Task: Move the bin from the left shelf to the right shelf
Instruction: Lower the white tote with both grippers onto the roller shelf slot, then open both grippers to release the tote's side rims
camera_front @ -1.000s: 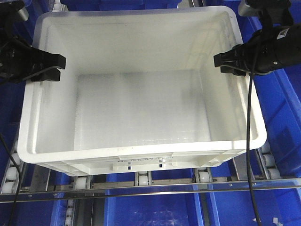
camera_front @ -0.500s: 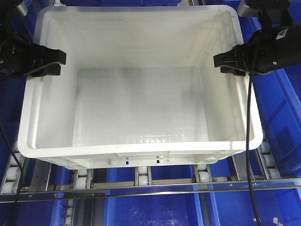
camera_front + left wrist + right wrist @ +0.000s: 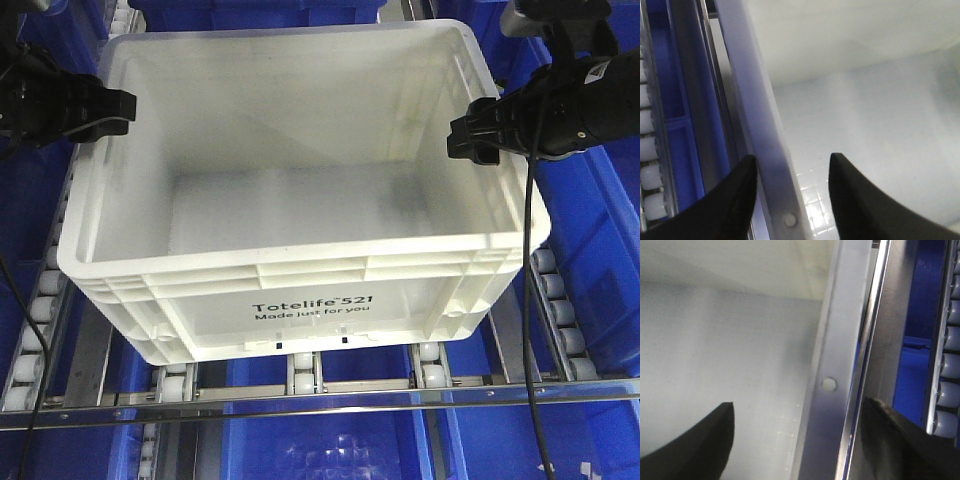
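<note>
Left gripper: left gripper is set over the bin's left rim; in the left wrist view its 2 fingers straddle the rim with a visible gap on each side, so it is spread, not pinching
Right gripper: right gripper is placed the same way over the right rim; in the right wrist view its fingers stand apart on either side of the rim, no clamping shown
Bin: white bin is seen on the roller rails, between blue bins
Just changed: compared with 0.5 s ago, the bin is seen pushed back or tilted, and its front wall with the "Totelife 521" print is now exposed
Earlier frame: 1.0 s ago only the interior and front rim were shown, and the print was hidden
Meaning for task: transfer is judged barely begun; a firm hold on both rims is not yet shown
</note>
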### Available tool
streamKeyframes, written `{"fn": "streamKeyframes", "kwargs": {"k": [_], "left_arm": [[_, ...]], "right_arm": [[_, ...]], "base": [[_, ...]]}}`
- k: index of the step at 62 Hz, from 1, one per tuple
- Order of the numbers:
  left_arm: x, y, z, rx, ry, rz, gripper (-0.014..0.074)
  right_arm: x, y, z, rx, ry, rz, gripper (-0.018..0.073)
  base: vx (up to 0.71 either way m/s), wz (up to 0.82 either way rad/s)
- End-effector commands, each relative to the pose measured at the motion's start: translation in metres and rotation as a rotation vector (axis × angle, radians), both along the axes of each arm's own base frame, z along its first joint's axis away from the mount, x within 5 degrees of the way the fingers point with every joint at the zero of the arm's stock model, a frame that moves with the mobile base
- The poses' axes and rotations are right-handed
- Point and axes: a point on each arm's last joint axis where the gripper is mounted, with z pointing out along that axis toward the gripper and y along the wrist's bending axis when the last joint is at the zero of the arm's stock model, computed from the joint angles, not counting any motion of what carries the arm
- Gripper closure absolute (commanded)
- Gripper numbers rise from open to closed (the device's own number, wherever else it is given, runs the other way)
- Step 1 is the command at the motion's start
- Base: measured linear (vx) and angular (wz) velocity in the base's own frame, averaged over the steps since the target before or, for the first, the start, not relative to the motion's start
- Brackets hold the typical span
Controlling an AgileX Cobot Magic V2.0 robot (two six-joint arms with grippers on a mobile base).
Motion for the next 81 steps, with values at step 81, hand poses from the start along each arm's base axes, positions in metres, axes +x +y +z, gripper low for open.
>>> {"fn": "streamKeyframes", "kwargs": {"k": [81], "left_arm": [[-0.026,0.006,0.013,-0.03,-0.196,0.03,0.0264]], "right_arm": [[-0.032,-0.012,0.04,0.014,-0.321,-0.034,0.0007]], "base": [[0.0,0.0]]}}
